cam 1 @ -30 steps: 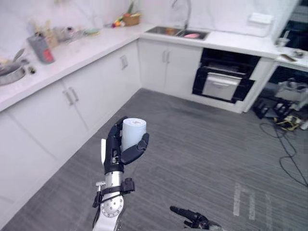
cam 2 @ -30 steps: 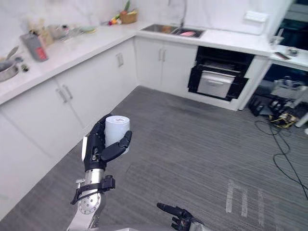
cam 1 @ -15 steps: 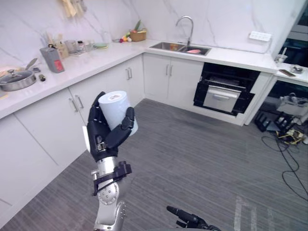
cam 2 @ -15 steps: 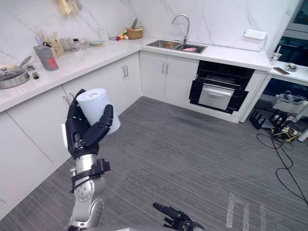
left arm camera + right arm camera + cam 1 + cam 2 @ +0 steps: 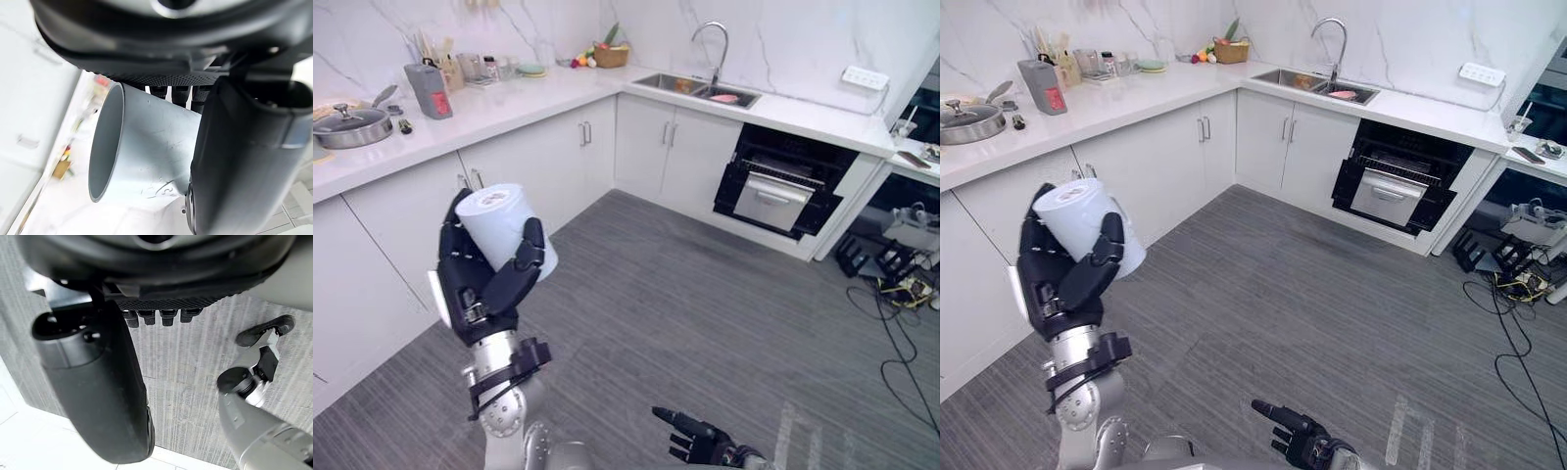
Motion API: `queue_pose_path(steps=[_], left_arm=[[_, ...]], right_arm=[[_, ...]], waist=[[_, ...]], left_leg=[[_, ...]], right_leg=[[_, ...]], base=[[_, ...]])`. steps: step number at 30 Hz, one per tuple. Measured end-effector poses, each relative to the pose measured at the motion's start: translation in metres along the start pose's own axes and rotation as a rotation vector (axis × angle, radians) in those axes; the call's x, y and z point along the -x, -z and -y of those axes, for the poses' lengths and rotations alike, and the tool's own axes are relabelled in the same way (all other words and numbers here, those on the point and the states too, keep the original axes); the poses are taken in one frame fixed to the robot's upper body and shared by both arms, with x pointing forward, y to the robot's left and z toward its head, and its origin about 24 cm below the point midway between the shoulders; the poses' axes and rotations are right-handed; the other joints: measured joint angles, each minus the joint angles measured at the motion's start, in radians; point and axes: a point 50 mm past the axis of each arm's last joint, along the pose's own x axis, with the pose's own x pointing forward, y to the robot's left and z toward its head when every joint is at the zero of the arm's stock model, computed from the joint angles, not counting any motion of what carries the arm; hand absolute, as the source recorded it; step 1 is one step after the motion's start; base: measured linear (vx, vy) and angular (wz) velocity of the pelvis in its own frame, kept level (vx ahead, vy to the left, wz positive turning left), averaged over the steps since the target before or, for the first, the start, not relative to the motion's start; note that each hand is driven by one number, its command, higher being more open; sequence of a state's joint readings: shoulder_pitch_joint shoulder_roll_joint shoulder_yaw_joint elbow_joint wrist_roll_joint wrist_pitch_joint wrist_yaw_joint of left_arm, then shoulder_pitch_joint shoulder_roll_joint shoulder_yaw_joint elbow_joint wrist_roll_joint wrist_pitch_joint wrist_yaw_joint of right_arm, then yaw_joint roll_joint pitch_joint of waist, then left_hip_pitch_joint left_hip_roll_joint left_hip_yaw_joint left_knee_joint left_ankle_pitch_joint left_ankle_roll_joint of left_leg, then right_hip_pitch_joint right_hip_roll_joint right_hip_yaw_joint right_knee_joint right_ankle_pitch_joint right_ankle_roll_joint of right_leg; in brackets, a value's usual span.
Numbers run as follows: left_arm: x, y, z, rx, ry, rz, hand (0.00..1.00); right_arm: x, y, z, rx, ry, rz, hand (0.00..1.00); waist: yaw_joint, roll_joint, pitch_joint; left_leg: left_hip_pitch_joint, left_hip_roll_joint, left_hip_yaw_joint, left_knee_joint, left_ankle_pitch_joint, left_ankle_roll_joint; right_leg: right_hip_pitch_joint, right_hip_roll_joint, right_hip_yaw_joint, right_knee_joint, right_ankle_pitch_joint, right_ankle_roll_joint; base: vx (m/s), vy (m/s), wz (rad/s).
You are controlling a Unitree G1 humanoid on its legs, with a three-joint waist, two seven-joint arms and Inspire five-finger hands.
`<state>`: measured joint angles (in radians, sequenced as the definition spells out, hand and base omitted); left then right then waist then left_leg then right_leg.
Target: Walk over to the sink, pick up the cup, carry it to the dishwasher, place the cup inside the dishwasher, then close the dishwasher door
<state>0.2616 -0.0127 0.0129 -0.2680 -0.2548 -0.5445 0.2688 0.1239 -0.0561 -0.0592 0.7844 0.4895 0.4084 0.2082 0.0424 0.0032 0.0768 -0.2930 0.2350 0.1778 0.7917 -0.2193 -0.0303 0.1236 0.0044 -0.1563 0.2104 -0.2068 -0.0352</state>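
Cup (image 5: 496, 223), pale grey-white, plain and cylindrical, sits in the left robot hand (image 5: 470, 292), whose dark fingers (image 5: 453, 240) wrap round its far side while the thumb (image 5: 516, 273) presses across its near side, so the grip is closed on it. The cup is held up in the air, tilted, well above the floor, and its open mouth shows in the left wrist view. The right robot hand (image 5: 1301, 443) hangs low at the bottom edge of the head views, its fingers stretched forward and relaxed, holding nothing. Below both lies a grey, streaked floor (image 5: 685, 284). To the left of the raised cup runs a row of white cabinet doors with slim metal handles (image 5: 558, 157), topped by a white marble-patterned tabletop (image 5: 514, 98) that turns a corner along the far wall. On its near stretch stand a silver lidded pan (image 5: 352, 125) and a grey box with a red label (image 5: 429, 88); in the corner sits a small woven basket of fruit (image 5: 612, 55). Further along, well apart from the cup, a steel double sink (image 5: 700, 89) is set into the tabletop under a curved chrome tap (image 5: 713, 41), with something pink (image 5: 724, 98) in its right basin. Just right of the sink cabinet, below the tabletop, is the black-framed dishwasher with a silvery front panel (image 5: 781, 186). A white socket strip (image 5: 864, 77) is fixed on the wall above it.
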Motion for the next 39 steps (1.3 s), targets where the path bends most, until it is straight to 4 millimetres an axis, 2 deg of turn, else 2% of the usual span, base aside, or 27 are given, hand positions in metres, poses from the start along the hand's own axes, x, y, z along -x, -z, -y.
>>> queue_pose_path(steps=[1, 2, 4, 6, 7, 10, 11, 12, 14, 15, 17, 18, 20, 21, 22, 23, 24, 25, 26, 27, 28, 30, 33, 35, 36, 37, 39], left_arm=[[0.001, 0.001, 0.000, 0.002, -0.004, -0.003, 0.00], [0.002, 0.002, 0.000, 0.001, -0.006, -0.009, 0.00], [0.005, 0.009, -0.002, -0.040, -0.003, -0.033, 0.00], [0.007, 0.015, -0.003, -0.057, -0.005, -0.060, 0.00], [0.008, 0.016, -0.002, -0.055, 0.001, -0.069, 0.00], [0.006, 0.022, 0.010, -0.037, 0.069, -0.112, 0.00], [0.007, 0.023, 0.013, -0.035, 0.088, -0.123, 0.00], [0.008, 0.025, 0.017, -0.044, 0.137, -0.147, 0.00], [0.007, 0.022, 0.024, -0.039, 0.179, -0.146, 0.00], [0.007, 0.020, 0.029, -0.026, 0.193, -0.143, 0.00], [0.004, 0.017, 0.041, -0.019, 0.235, -0.114, 0.00], [0.000, 0.016, 0.052, 0.004, 0.271, -0.093, 0.00], [-0.006, 0.015, 0.063, 0.032, 0.302, -0.066, 0.00], [-0.008, 0.015, 0.065, 0.041, 0.308, -0.063, 0.00], [-0.012, 0.015, 0.069, 0.066, 0.315, -0.058, 0.00], [-0.015, 0.014, 0.074, 0.102, 0.323, -0.056, 0.00], [-0.015, 0.014, 0.076, 0.111, 0.326, -0.053, 0.00], [-0.015, 0.014, 0.077, 0.119, 0.335, -0.048, 0.00], [-0.008, 0.020, 0.074, 0.117, 0.318, -0.079, 0.00], [-0.005, 0.024, 0.072, 0.112, 0.311, -0.102, 0.00], [-0.001, 0.027, 0.070, 0.106, 0.308, -0.123, 0.00], [0.001, 0.032, 0.068, 0.094, 0.296, -0.144, 0.00], [0.001, 0.031, 0.065, 0.092, 0.273, -0.139, 0.00], [0.004, 0.029, 0.062, 0.098, 0.260, -0.131, 0.00], [0.005, 0.029, 0.062, 0.101, 0.255, -0.133, 0.00], [0.007, 0.030, 0.059, 0.100, 0.244, -0.144, 0.00], [0.011, 0.031, 0.053, 0.085, 0.226, -0.162, 0.00]], right_arm=[[0.000, -0.001, 0.003, -0.012, 0.006, -0.001, 1.00], [0.001, -0.001, 0.008, -0.014, 0.017, -0.003, 1.00], [0.003, 0.000, 0.013, 0.008, 0.027, -0.004, 1.00], [0.004, 0.001, 0.015, -0.001, 0.037, 0.004, 1.00], [0.003, 0.001, 0.014, -0.011, 0.040, 0.011, 1.00], [0.004, -0.001, 0.018, -0.121, 0.060, 0.062, 1.00], [0.003, 0.001, 0.018, -0.140, 0.066, 0.064, 1.00], [0.002, 0.005, 0.018, -0.192, 0.064, 0.077, 1.00], [0.000, 0.007, 0.013, -0.208, 0.048, 0.100, 1.00], [0.001, 0.002, 0.014, -0.207, 0.037, 0.133, 1.00], [0.001, -0.007, 0.007, -0.193, -0.005, 0.187, 1.00], [0.001, -0.009, 0.001, -0.188, -0.031, 0.212, 1.00], [0.001, -0.011, -0.006, -0.183, -0.051, 0.243, 1.00], [0.001, -0.011, -0.006, -0.185, -0.051, 0.252, 1.00], [0.002, -0.012, -0.008, -0.194, -0.048, 0.265, 1.00], [0.003, -0.013, -0.008, -0.197, -0.042, 0.277, 1.00], [0.004, -0.013, -0.008, -0.188, -0.037, 0.275, 1.00], [0.004, -0.011, -0.010, -0.177, -0.030, 0.270, 1.00], [0.005, -0.021, -0.007, -0.132, -0.015, 0.271, 1.00], [0.005, -0.024, -0.005, -0.120, -0.004, 0.266, 1.00], [0.006, -0.030, -0.004, -0.111, 0.002, 0.271, 1.00], [0.006, -0.032, -0.007, -0.107, -0.003, 0.273, 1.00], [0.007, -0.031, -0.006, -0.113, 0.022, 0.238, 1.00], [0.012, -0.026, 0.000, -0.106, 0.046, 0.214, 1.00], [0.013, -0.028, 0.001, -0.101, 0.049, 0.223, 1.00], [0.014, -0.027, 0.003, -0.094, 0.060, 0.221, 1.00], [0.015, -0.022, 0.006, -0.070, 0.070, 0.200, 1.00]], waist=[[0.002, -0.004, 0.008], [0.006, 0.002, 0.009], [0.028, 0.021, 0.003], [0.028, 0.017, -0.004], [0.028, 0.011, -0.007], [0.014, -0.004, -0.024], [0.015, -0.004, -0.028], [0.015, -0.026, -0.050], [0.014, -0.058, -0.064], [0.003, -0.044, -0.057], [-0.016, -0.042, -0.047], [-0.031, -0.038, -0.045], [-0.038, -0.038, -0.043], [-0.045, -0.036, -0.043], [-0.058, -0.033, -0.039], [-0.064, -0.023, -0.032], [-0.066, -0.021, -0.030], [-0.073, -0.032, -0.022], [-0.070, 0.014, -0.014], [-0.070, 0.033, -0.014], [-0.070, 0.054, -0.008], [-0.071, 0.046, -0.002], [-0.069, 0.067, 0.019], [-0.047, 0.066, 0.022], [-0.048, 0.069, 0.026], [-0.043, 0.063, 0.036], [-0.024, 0.053, 0.044]], left_leg=[[0.001, -0.046, 0.006, -0.175, 0.005, -0.012], [0.013, -0.077, -0.023, -0.354, 0.038, -0.054], [0.031, -0.126, -0.053, -0.367, 0.077, -0.071], [0.031, -0.171, -0.059, -0.327, 0.066, -0.009], [0.036, -0.192, -0.033, -0.297, 0.035, 0.051], [0.115, -0.255, -0.025, -0.329, -0.014, 0.094], [0.141, -0.266, -0.024, -0.350, -0.019, 0.104], [0.210, -0.291, -0.026, -0.409, -0.021, 0.108], [0.287, -0.325, -0.014, -0.476, -0.023, 0.119], [0.324, -0.325, -0.014, -0.508, -0.023, 0.118], [0.395, -0.296, -0.022, -0.536, -0.033, 0.103], [0.457, -0.253, -0.033, -0.570, -0.034, 0.087], [0.514, -0.207, -0.034, -0.594, -0.033, 0.083], [0.526, -0.196, -0.036, -0.592, -0.035, 0.080], [0.551, -0.174, -0.041, -0.575, -0.045, 0.063], [0.574, -0.151, -0.051, -0.554, -0.073, 0.027], [0.583, -0.143, -0.054, -0.537, -0.094, 0.011], [0.610, -0.143, -0.051, -0.501, -0.152, -0.042], [0.640, -0.089, -0.041, -0.468, -0.197, -0.062], [0.639, -0.074, -0.039, -0.454, -0.193, -0.064], [0.636, -0.060, -0.032, -0.442, -0.163, -0.067], [0.618, -0.053, -0.037, -0.399, -0.090, -0.076], [0.500, 0.034, -0.081, -0.065, 0.074, -0.094], [0.296, 0.089, -0.155, 0.240, 0.509, -0.088], [0.228, 0.099, -0.164, 0.328, 0.492, -0.093], [0.115, 0.097, -0.151, 0.458, 0.403, -0.076], [0.031, 0.096, -0.075, 0.465, 0.262, -0.035]], right_leg=[[0.006, -0.024, 0.000, -0.013, -0.005, 0.009], [0.020, -0.031, 0.023, -0.043, -0.013, 0.023], [0.054, -0.046, 0.099, -0.075, -0.023, 0.039], [0.065, -0.079, 0.148, -0.041, -0.045, 0.078], [0.040, -0.108, 0.162, 0.041, -0.082, 0.121], [-0.045, -0.153, 0.186, 0.377, -0.102, 0.185], [-0.064, -0.151, 0.192, 0.470, -0.084, 0.216], [-0.102, -0.151, 0.180, 0.645, 0.033, 0.274], [-0.168, -0.201, 0.132, 0.779, 0.239, 0.237], [-0.213, -0.211, 0.125, 0.860, 0.327, 0.198], [-0.317, -0.188, 0.108, 1.001, 0.208, 0.141], [-0.386, -0.148, 0.058, 0.980, 0.104, 0.095], [-0.445, -0.117, -0.011, 0.807, 0.035, 0.081], [-0.450, -0.113, -0.030, 0.720, 0.034, 0.079], [-0.445, -0.104, -0.043, 0.504, 0.039, 0.080], [-0.430, -0.089, -0.015, 0.306, 0.068, 0.090], [-0.418, -0.085, 0.012, 0.216, 0.101, 0.094], [-0.390, -0.094, 0.062, 0.103, 0.231, 0.108], [-0.383, -0.051, 0.049, 0.159, 0.278, 0.064], [-0.382, -0.036, 0.048, 0.170, 0.256, 0.051], [-0.399, -0.024, 0.043, 0.208, 0.215, 0.038], [-0.402, -0.012, 0.041, 0.231, 0.172, 0.021], [-0.313, 0.073, 0.042, 0.180, 0.115, 0.001], [-0.222, 0.132, 0.052, 0.092, 0.102, -0.016], [-0.198, 0.140, 0.051, 0.067, 0.101, -0.019], [-0.156, 0.145, 0.056, 0.034, 0.096, -0.033], [-0.075, 0.144, 0.078, -0.027, 0.094, -0.062]], base=[[0.13, 0.159, -0.04], [0.21, 0.226, -0.16], [0.27, 0.246, -0.46], [0.40, 0.304, -0.40], [0.43, 0.277, -0.18], [0.32, 0.156, 0.12], [0.48, 0.094, 0.16], [0.44, 0.051, -0.05], [0.43, 0.034, -0.21], [0.38, -0.020, -0.15], [0.36, -0.089, 0.03], [0.35, -0.124, 0.11], [0.37, -0.143, 0.10], [0.41, -0.185, 0.21], [0.45, -0.234, 0.37], [0.47, -0.260, 0.41], [0.49, -0.296, 0.49], [0.50, -0.305, 0.27], [0.49, -0.284, 0.15], [0.52, -0.295, -0.13], [0.39, -0.226, -0.13], [0.36, -0.257, -0.18], [0.36, -0.240, -0.35], [0.31, -0.141, -0.31], [0.30, -0.123, -0.14], [0.23, -0.096, -0.01], [0.32, -0.123, -0.15]])
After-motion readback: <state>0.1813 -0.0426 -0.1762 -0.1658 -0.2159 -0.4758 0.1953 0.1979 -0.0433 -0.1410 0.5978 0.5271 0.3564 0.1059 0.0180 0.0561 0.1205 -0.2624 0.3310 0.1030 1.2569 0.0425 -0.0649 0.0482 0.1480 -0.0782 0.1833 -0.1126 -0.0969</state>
